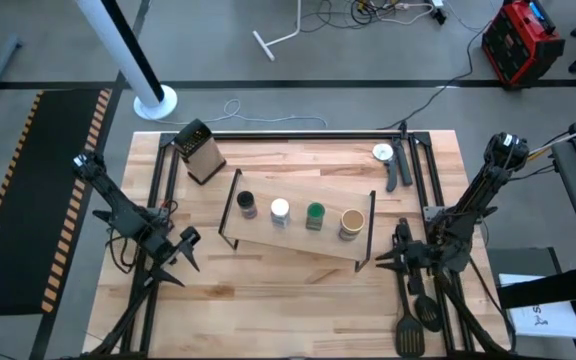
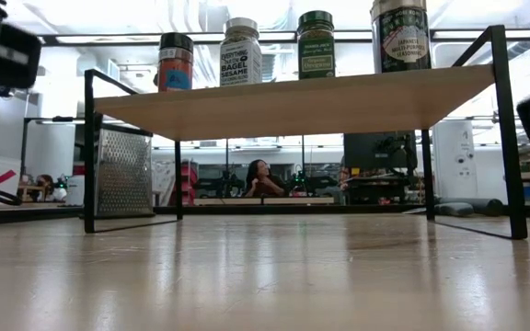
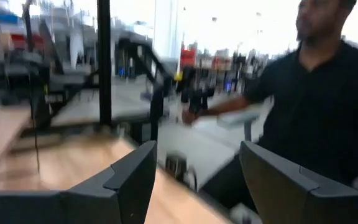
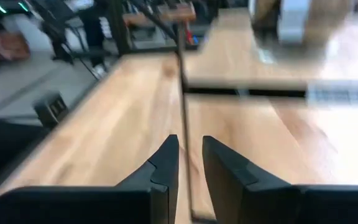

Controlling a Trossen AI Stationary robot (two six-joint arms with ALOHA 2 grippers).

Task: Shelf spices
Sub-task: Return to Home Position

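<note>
The shelf (image 1: 298, 238), a light-wood board on thin black frame ends, stands on its frame feet at mid table. Four spice jars stand in a row on top of it: black lid (image 1: 246, 203), white lid (image 1: 280, 210), green lid (image 1: 315, 213) and tan lid (image 1: 352, 221). They also show in the low view (image 2: 313, 41). My left gripper (image 1: 183, 250) is open and empty, near the shelf's left end. My right gripper (image 1: 386, 262) hovers by the shelf's right end, fingers a narrow gap apart. The thin black frame rod (image 4: 183, 93) runs below that gap.
A box grater (image 1: 200, 152) stands at the far left. A white dial-faced object (image 1: 383, 152) with a dark handle lies at the far right. Dark spatulas (image 1: 415, 318) lie at the near right edge. A person (image 3: 316, 93) stands beyond the table in the left wrist view.
</note>
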